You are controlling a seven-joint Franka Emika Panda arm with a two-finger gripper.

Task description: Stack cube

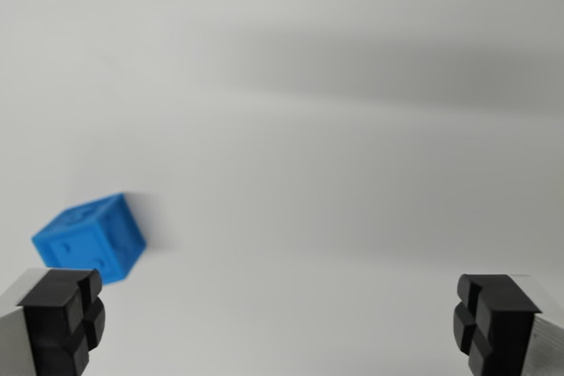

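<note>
Black rubber pads [62, 319] frame the bottom corners of the wrist view — one at the view's left, its partner at the view's right — and the wide gap between them shows the claw [280, 323] spread apart, gripping nothing. Taking the left pad as the landmark, the blue cube [91, 239] sits just above and slightly right of it, so close that its lower corner nearly meets the pad's top edge in the picture; whether they touch cannot be told. It rests on a plain white surface [352, 173], turned so that one corner points roughly toward the camera, with two faces and the top showing. Well right of the left pad the surface is bare, crossed only by a soft grey shadow higher up. No second cube is visible, so the stacking target lies out of view.

The cube looks like moulded plastic — likely light, rigid and fairly smooth, with shallow marks on its faces. A sound hold would pinch two opposite flat faces near mid-height, which means shifting the claw toward the view's left and twisting it to square with the cube's rotated sides; gripping across corners would risk it spinning out.
</note>
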